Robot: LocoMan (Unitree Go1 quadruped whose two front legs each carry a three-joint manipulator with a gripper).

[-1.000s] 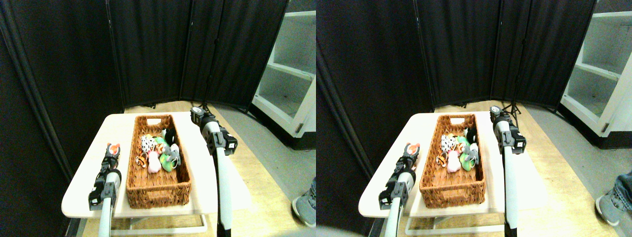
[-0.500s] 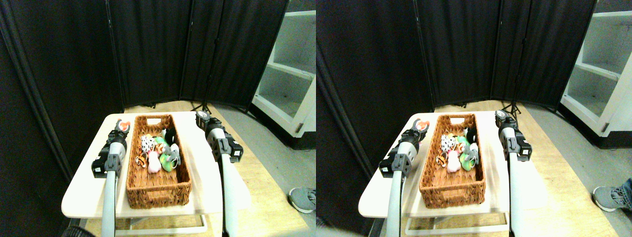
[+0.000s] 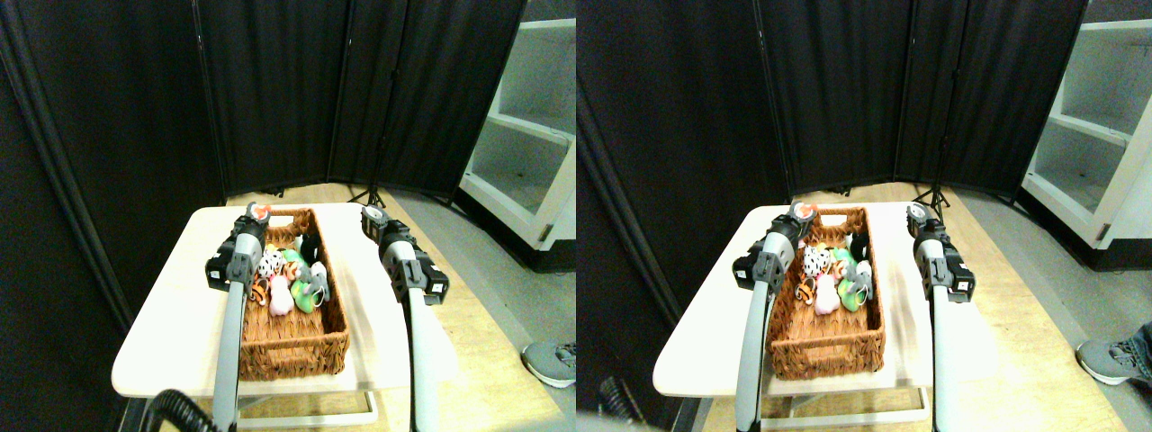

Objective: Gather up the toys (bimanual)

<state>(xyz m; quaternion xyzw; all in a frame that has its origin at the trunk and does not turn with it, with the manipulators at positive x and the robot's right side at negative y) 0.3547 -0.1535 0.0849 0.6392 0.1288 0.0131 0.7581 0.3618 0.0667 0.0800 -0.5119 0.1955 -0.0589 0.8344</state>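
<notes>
A black folding screen (image 3: 297,90) closes off the back of the room, with a white shelf unit (image 3: 531,135) to the right and a wood floor (image 3: 468,297) below. In front stands a pale tabletop (image 3: 180,306) carrying a long brown wicker basket (image 3: 292,346) set lengthwise away from the camera.

In the middle stretch of the basket lies a huddle of toys: a white one with black spots (image 3: 269,263), an orange one with black stripes (image 3: 258,291), a pink one (image 3: 280,295), a green one (image 3: 303,295), a grey one (image 3: 316,274) and a dark one (image 3: 309,247) at the far side of the group. They touch one another; the near end of the basket shows bare wicker.

The left gripper (image 3: 257,212) is raised over the far left corner of the basket, near its rim. It is closed around a small orange and white toy (image 3: 260,211), which shows at its tip. The arm behind it crosses over the left wall of the basket.

The right gripper (image 3: 370,214) is over the tabletop just right of the basket's far end, apart from it. It is too small to tell whether it is open or closed, and nothing shows in it.

A grey shoe (image 3: 551,363) of a person is on the floor at the lower right.
</notes>
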